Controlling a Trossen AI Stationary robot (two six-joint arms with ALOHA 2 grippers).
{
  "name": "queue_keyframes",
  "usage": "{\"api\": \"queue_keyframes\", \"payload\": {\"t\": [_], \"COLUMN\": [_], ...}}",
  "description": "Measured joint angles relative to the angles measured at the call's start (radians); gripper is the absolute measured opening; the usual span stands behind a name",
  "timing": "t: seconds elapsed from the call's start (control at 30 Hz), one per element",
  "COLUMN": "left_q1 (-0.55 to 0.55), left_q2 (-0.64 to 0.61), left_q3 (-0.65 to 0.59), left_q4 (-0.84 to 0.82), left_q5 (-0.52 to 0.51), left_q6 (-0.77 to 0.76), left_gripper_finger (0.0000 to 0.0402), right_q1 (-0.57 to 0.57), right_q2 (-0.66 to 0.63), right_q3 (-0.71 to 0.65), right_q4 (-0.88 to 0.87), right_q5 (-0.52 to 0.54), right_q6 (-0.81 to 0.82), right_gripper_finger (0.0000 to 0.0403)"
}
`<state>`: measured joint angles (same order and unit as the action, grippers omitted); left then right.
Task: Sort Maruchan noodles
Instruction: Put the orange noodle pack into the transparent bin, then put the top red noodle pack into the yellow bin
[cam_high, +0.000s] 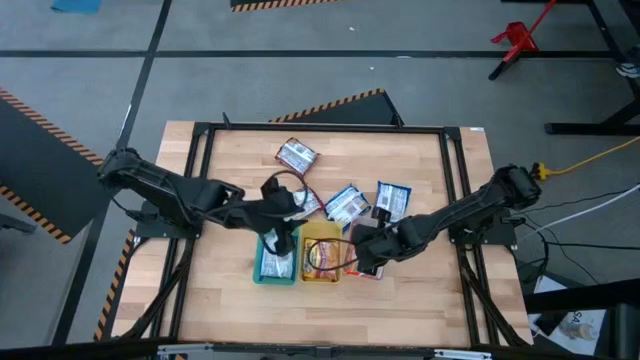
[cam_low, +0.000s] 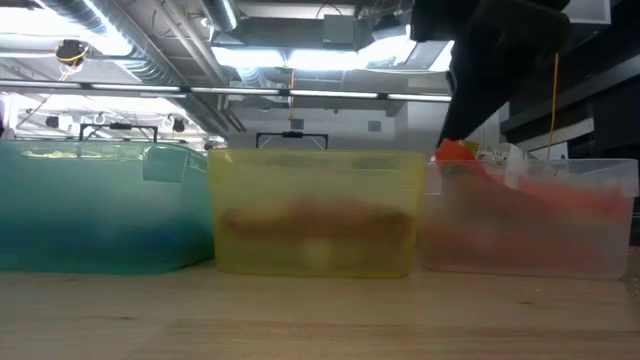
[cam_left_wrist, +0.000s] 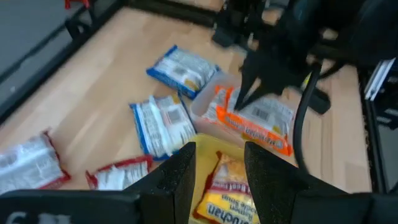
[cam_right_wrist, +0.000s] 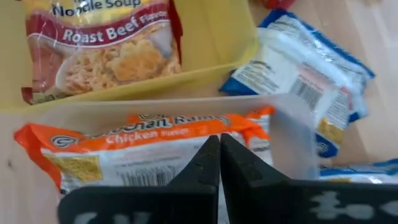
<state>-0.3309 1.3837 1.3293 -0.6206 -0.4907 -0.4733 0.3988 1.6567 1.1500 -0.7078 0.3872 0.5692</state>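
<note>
While the right gripper (cam_right_wrist: 219, 163), jaws closed on an orange packet, overhangs the clear tray (cam_right_wrist: 292, 124), the left gripper (cam_left_wrist: 216, 168) gapes empty.

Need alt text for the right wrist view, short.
An orange chicken packet is held over the clear tray by the right gripper, jaws shut. Beyond sits a roast beef packet in the yellow tray; blue packets lie on the table beside them.
</note>
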Motion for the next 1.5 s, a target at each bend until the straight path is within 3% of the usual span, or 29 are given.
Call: {"api": "queue_keyframes", "payload": {"t": [0.63, 0.87, 1.1, 1.3, 1.5], "left_q1": [0.002, 0.04, 0.229, 0.465, 0.745], "left_q2": [0.004, 0.004, 0.003, -0.003, 0.006], "left_q3": [-0.001, -0.001, -0.05, -0.136, -0.235], "left_q4": [-0.037, -0.042, -0.027, -0.046, 0.018], "left_q5": [-0.043, -0.043, 0.008, 0.069, 0.325], "left_q6": [0.042, 0.096, 0.228, 0.357, 0.522], "left_gripper_finger": [0.0131, 0.0131, 0.0131, 0.0138, 0.017], "right_q1": [-0.074, -0.034, -0.013, -0.013, -0.013], "right_q2": [0.054, -0.051, -0.171, -0.23, -0.232], "right_q3": [0.001, 0.094, 0.205, 0.212, 0.21], "right_q4": [0.064, -0.026, -0.17, -0.274, -0.357], "right_q5": [0.013, 0.054, 0.112, 0.099, 0.094], "right_q6": [-0.051, -0.052, -0.019, -0.012, 0.003], "right_gripper_finger": [0.0, 0.0, 0.0008, 0.007, 0.0152]}}
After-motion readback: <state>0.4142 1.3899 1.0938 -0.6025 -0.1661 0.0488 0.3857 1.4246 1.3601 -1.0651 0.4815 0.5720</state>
